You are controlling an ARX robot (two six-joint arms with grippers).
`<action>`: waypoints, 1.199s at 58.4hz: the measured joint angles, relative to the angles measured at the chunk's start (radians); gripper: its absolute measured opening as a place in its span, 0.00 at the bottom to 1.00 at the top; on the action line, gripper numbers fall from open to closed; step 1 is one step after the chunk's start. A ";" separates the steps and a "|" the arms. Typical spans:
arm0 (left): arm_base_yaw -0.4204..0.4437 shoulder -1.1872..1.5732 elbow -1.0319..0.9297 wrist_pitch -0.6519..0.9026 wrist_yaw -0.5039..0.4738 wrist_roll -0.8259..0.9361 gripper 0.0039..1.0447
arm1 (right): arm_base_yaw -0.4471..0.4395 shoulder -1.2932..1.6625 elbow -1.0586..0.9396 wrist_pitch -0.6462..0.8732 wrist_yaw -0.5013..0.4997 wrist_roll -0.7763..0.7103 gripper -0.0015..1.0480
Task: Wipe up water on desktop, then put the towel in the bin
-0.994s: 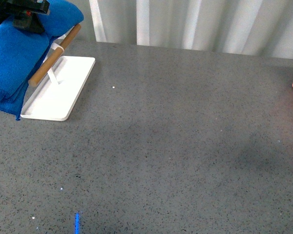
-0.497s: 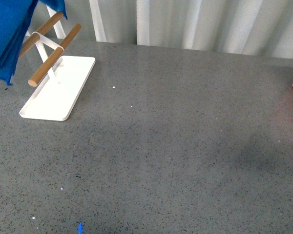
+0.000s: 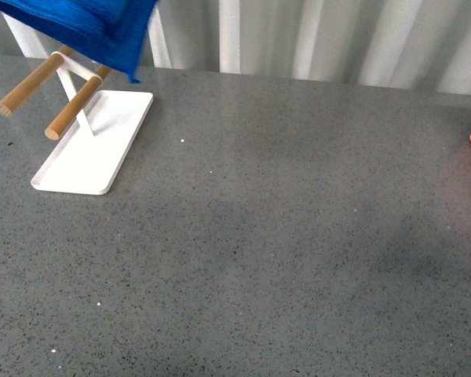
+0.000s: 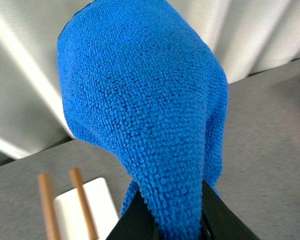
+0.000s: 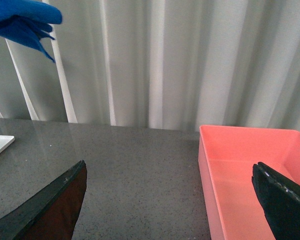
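At far left of the front view, above the wooden rack [image 3: 71, 106] and its white tray [image 3: 86, 169], the towel [image 3: 86, 23] hangs in the air, off the desktop [image 3: 282, 236]. The left wrist view shows the left gripper [image 4: 177, 227] clamped on the towel, with the cloth pinched between its two dark fingers [image 4: 140, 220] and bulging outward as a thick folded bunch. No long axis can be read from the bunched cloth. One corner droops toward the far ends of the rods, and whether it touches them cannot be told. The right gripper [image 5: 168, 167] holds nothing. Its jaws stand wide apart and face the pink bin [image 5: 205, 175].

Key relation: the open desktop lies below the towel, to the right of it and nearer the robot. The coming wipe therefore probably calls for a move down and inward that clears the rack. No puddle can be made out on the speckled surface, only a few small bright specks, so the spot to wipe is uncertain. The bin stands at the far right edge, well apart from the towel and nearer the right arm. The left arm alone carries the cloth.
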 joint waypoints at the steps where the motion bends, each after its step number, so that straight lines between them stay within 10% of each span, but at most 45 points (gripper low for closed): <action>1: -0.018 -0.003 -0.014 0.013 0.001 -0.005 0.06 | 0.000 0.000 0.000 0.000 0.000 0.000 0.93; 49: -0.306 0.160 -0.264 0.431 -0.018 -0.351 0.06 | 0.000 0.000 0.000 0.000 0.000 0.000 0.93; 57: -0.309 0.174 -0.262 0.431 -0.031 -0.354 0.06 | -0.198 0.341 0.146 -0.062 -0.394 -0.157 0.93; 70: -0.309 0.174 -0.248 0.431 -0.038 -0.358 0.06 | -0.228 0.838 0.340 0.267 -0.508 -0.139 0.93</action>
